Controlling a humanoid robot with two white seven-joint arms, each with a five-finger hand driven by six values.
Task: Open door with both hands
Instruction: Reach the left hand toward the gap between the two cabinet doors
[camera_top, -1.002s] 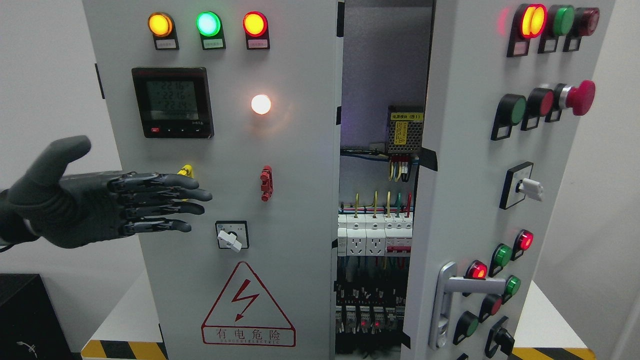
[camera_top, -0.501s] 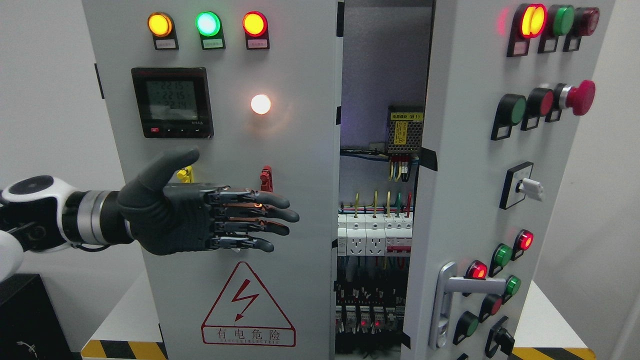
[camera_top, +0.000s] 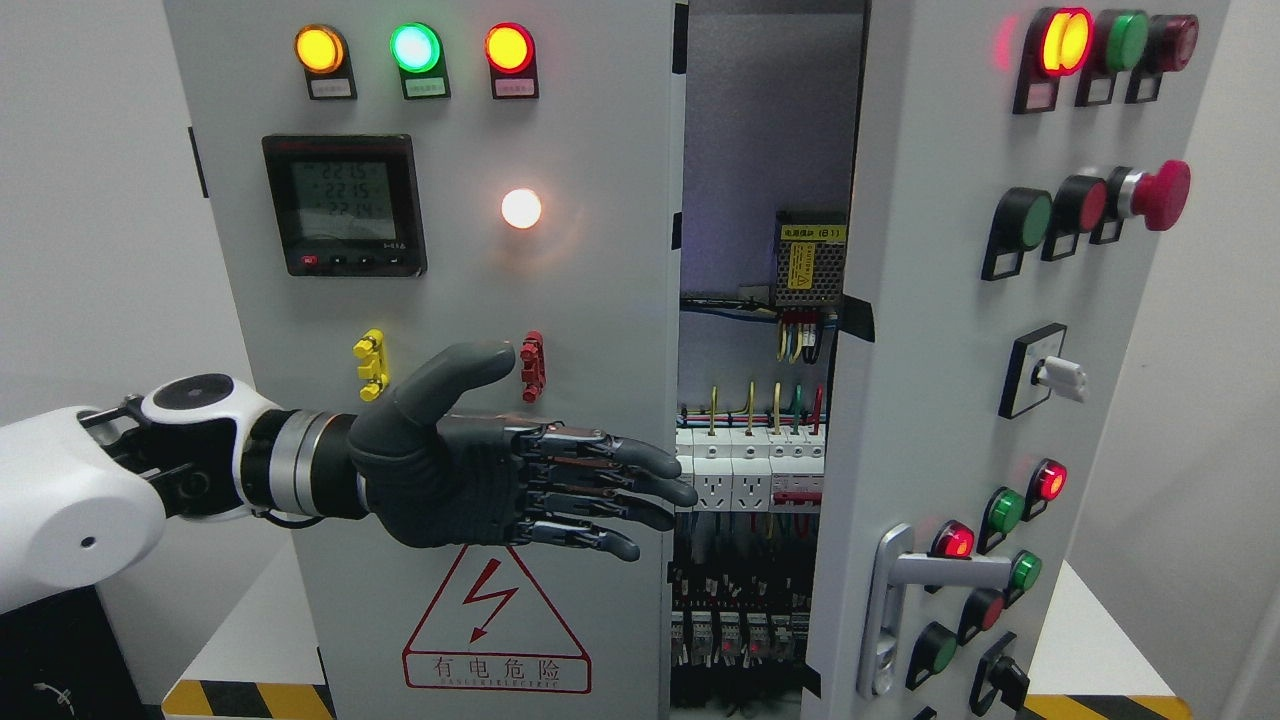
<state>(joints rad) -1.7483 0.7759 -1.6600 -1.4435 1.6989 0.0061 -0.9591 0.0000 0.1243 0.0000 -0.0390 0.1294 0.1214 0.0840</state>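
Fingers (camera_top: 640, 470) of our dark grey left hand (camera_top: 470, 490) were stretched out flat and empty, thumb raised, tips reaching the right edge of the pale grey left cabinet door (camera_top: 560, 300). We saw the right grey door (camera_top: 930, 350), with its silver lever handle (camera_top: 890, 600), swung ajar beside the exposed white breakers (camera_top: 745, 470).

Right door (camera_top: 950, 400), grey steel, is swung ajar toward 3 o'clock; silver lever handle (camera_top: 900, 590) sits at 5 o'clock. Left door (camera_top: 450, 350) is seen closed at 9 o'clock.
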